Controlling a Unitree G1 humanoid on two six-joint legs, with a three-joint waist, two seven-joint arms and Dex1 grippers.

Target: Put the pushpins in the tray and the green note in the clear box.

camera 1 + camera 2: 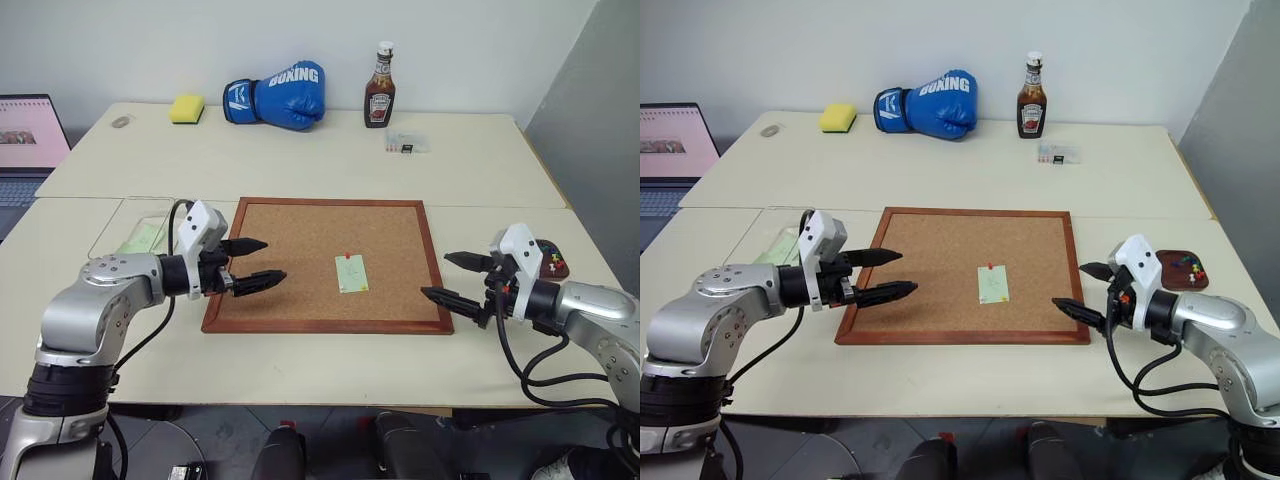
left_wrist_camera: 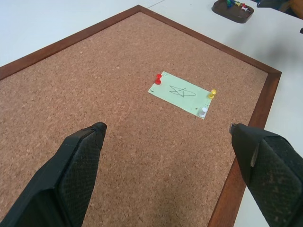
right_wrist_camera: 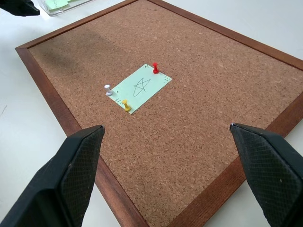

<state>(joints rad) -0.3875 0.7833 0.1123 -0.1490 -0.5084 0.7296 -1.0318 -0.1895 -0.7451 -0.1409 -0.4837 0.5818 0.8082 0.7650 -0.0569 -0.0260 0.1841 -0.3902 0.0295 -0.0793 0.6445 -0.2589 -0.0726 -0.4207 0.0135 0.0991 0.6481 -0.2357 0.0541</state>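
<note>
The pale green paper note with a hand-drawn star is lying near the middle of the wood-framed cork board, pinned by 3 tiny plastic-headed pushpins: red, yellow and white. The left gripper and right gripper are hovering wide open, holding nothing. The pins look light, hard and slippery, so pinching the head seems best; the paper is flimsy. The blue boxing glove is reading "BOXING".

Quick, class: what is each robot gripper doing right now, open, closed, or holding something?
Left gripper: open, holding nothing, at the wood-framed cork board's left edge.
Right gripper: open, holding nothing, at the board's right edge.
</note>
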